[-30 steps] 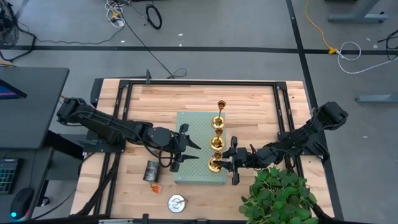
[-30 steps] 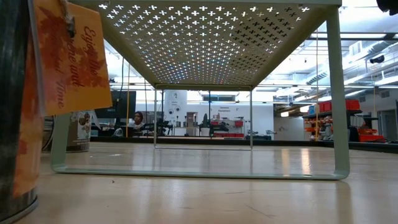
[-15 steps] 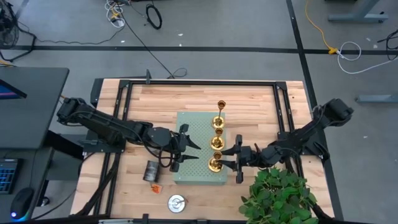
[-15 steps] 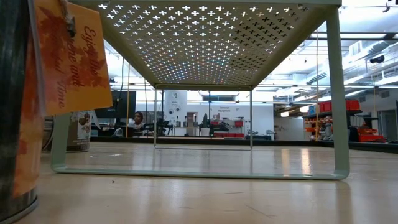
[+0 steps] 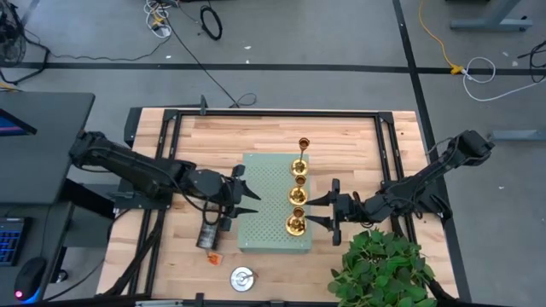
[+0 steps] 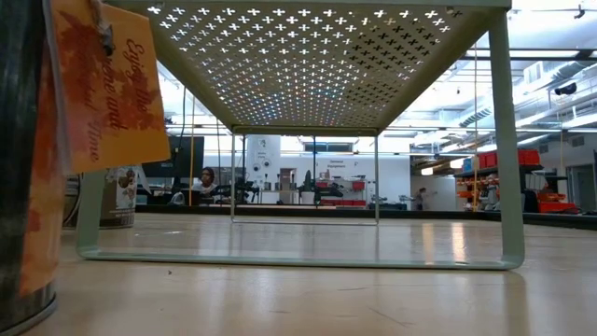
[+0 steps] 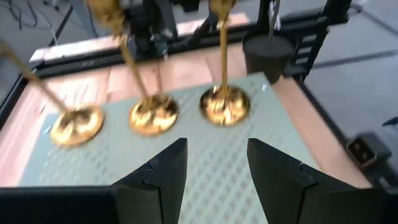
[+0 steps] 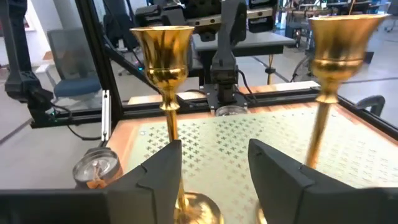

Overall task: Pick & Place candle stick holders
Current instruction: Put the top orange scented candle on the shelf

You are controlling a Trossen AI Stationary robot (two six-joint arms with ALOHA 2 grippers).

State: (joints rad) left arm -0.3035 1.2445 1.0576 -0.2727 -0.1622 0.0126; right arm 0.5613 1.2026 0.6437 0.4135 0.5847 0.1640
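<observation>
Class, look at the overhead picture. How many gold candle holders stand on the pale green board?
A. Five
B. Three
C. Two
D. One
B: three gold holders stand in a row along one side of the green board.

A wooden table [image 5: 358, 141] carries a pale green perforated board [image 5: 266, 183] at centre, a dark tin [image 5: 207, 234] to its left, what looks like a round silver holder [image 5: 242, 277] near, and a plant [image 5: 382, 271] at right.

Three gold brass candle stick holders [image 5: 298, 196] stand upright in a row along the board's three o'clock edge; one silver holder [image 5: 242, 277] sits at six
</observation>
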